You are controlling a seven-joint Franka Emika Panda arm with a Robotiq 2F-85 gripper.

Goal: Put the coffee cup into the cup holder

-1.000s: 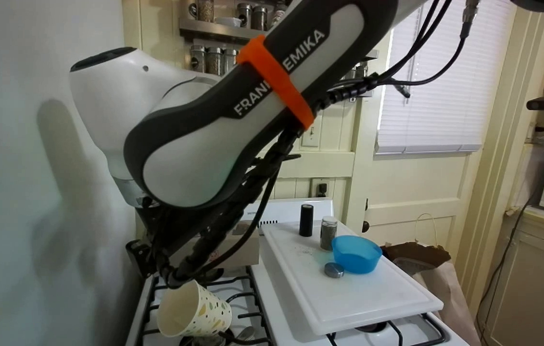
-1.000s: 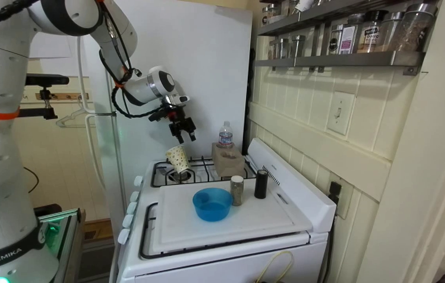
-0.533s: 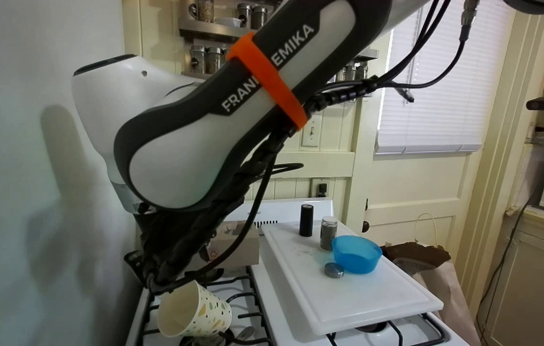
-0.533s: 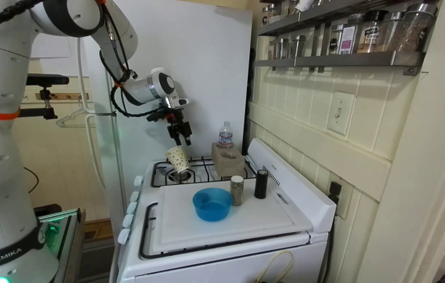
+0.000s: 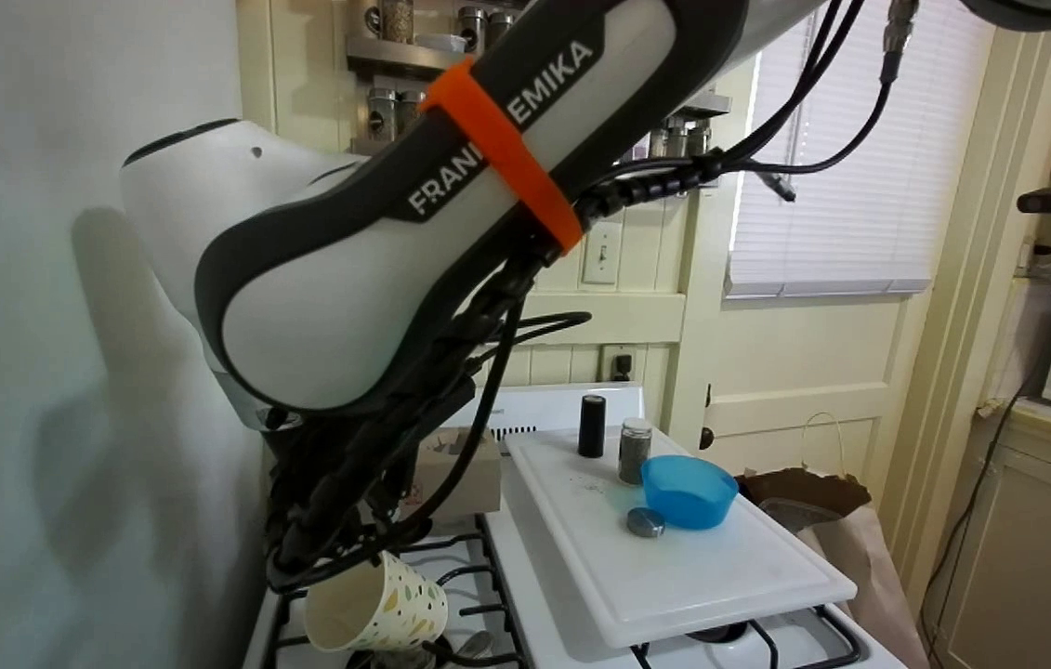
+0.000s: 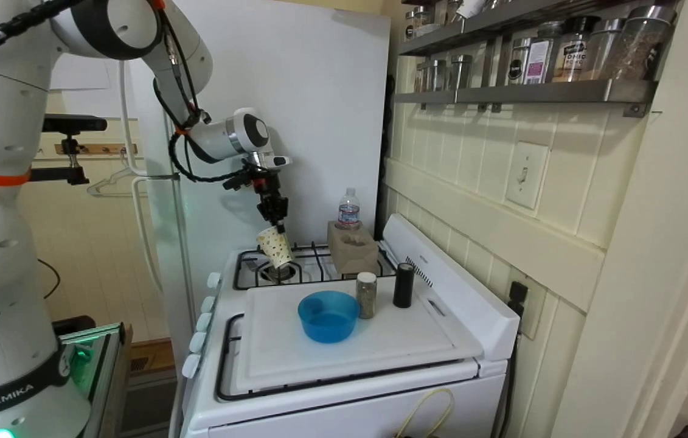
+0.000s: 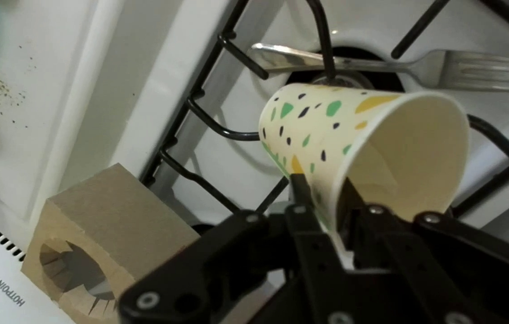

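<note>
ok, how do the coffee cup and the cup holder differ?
Colour: the coffee cup is cream with green, yellow and dark specks; the cup holder is brown.
Pose: coffee cup tilted, cup holder sitting level.
Opening: the coffee cup's mouth has a smooth rim; cut flaps edge the cup holder's hole.
Shared: both have a round opening and sit on the stove.

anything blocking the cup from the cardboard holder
Nothing visible blocks the way: only the low burner grate lies between the coffee cup and the cup holder. In an exterior view, a bottle rises at the holder's far side.
</note>
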